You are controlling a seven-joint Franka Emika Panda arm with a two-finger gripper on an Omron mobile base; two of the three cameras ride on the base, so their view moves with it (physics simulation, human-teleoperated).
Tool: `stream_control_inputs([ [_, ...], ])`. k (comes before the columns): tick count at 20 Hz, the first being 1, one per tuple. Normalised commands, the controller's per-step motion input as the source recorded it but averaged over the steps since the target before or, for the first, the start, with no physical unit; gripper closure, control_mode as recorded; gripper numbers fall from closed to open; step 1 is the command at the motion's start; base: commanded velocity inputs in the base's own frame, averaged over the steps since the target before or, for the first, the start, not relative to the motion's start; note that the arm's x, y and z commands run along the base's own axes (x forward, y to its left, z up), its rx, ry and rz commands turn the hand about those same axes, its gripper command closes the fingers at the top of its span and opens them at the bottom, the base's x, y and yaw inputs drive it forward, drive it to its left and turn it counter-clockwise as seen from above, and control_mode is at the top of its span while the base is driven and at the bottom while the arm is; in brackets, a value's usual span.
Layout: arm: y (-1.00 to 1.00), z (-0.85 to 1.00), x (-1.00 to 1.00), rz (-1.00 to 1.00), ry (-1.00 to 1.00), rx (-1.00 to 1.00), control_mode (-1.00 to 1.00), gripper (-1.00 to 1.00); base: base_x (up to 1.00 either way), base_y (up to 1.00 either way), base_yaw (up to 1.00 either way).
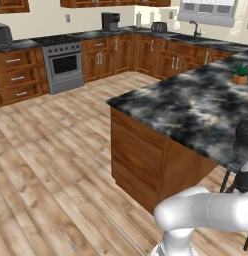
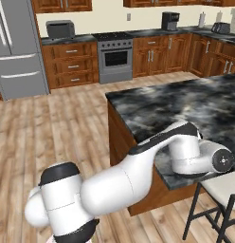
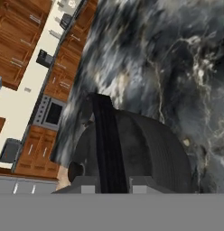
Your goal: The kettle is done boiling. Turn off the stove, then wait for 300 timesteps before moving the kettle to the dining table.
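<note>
Kettle (image 3: 141, 153): dark, ribbed, rounded body with a black strap handle over its top, over the marbled dining table (image 1: 196, 100) near that top's right-hand edge in the left base view, where its dark body (image 1: 244, 132) shows partly cut off. Gripper (image 3: 111, 184): fingers closed on the kettle's handle, seen at a slant in the hand view. Stove (image 1: 63, 62): against the far wall, well apart from the table, between wooden cabinets (image 1: 18, 75), with a coffee machine (image 1: 110, 21) on the counter beyond.
</note>
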Motion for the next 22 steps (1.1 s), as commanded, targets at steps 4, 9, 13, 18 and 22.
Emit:
stream_control_inputs([
  [4, -0.01, -0.16, 0.27, 0.06, -0.01, 0.00, -1.00, 1.00, 0.00, 0.00, 0.00],
  [9, 0.00, -0.16, 0.37, 0.01, 0.00, 0.00, -1.00, 1.00, 0.00, 0.00, 0.00],
  [13, 0.00, -0.02, 0.36, 0.00, 0.00, 0.00, -1.00, 1.00, 0.00, 0.00, 0.00],
  [18, 0.00, 0.00, 0.28, 0.00, 0.00, 0.00, -1.00, 1.00, 0.00, 0.00, 0.00],
  [22, 0.00, -0.03, 0.19, 0.00, 0.00, 0.00, -1.00, 1.00, 0.00, 0.00, 0.00],
])
